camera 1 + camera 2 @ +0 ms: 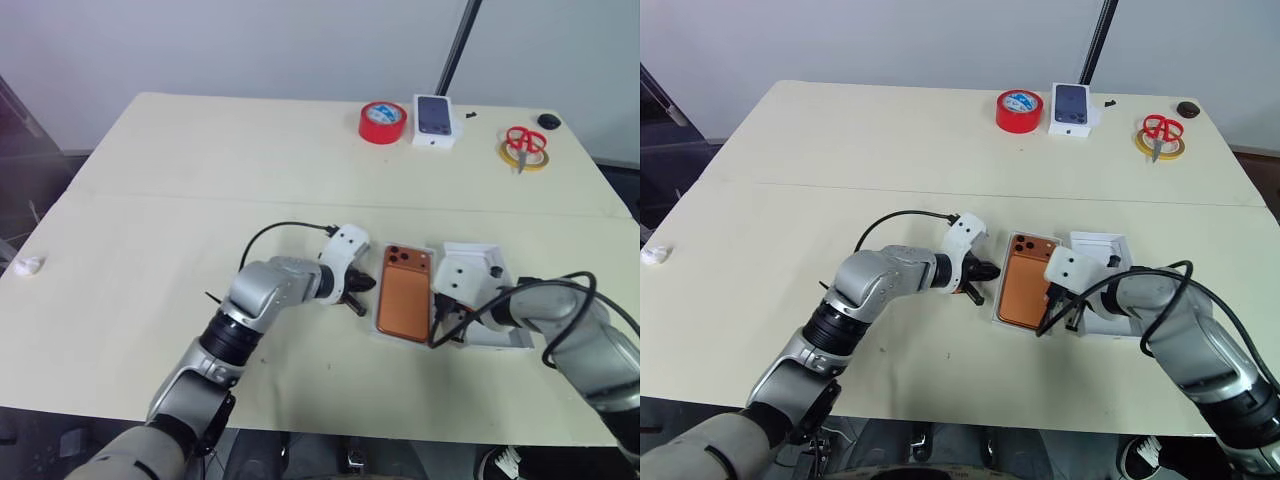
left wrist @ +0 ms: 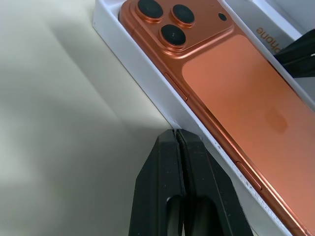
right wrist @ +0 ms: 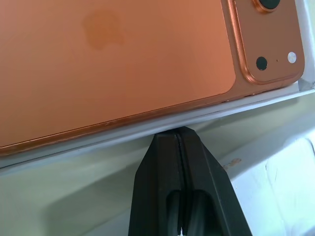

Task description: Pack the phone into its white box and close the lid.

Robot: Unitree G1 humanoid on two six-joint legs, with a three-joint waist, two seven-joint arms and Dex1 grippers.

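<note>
The copper-orange phone [image 1: 403, 300] lies back up inside the white box [image 1: 378, 312], its camera lenses [image 2: 170, 22] at the far end. My left gripper [image 1: 360, 293] is shut and empty, its tips [image 2: 175, 133] right at the box's left wall [image 2: 142, 69]. On the opposite side my right gripper [image 1: 440, 316] is shut too, its tips [image 3: 178, 132] at the box's right rim [image 3: 147, 132]. The lid [image 1: 1102, 243] lies flat just right of the box, partly under my right hand.
At the table's far edge stand a red tape roll [image 1: 382, 122], a white box with a dark phone picture [image 1: 435, 120], red scissors on a yellow tape ring [image 1: 524, 146] and a small black object [image 1: 549, 121]. A crumpled white scrap [image 1: 28, 265] lies at the left edge.
</note>
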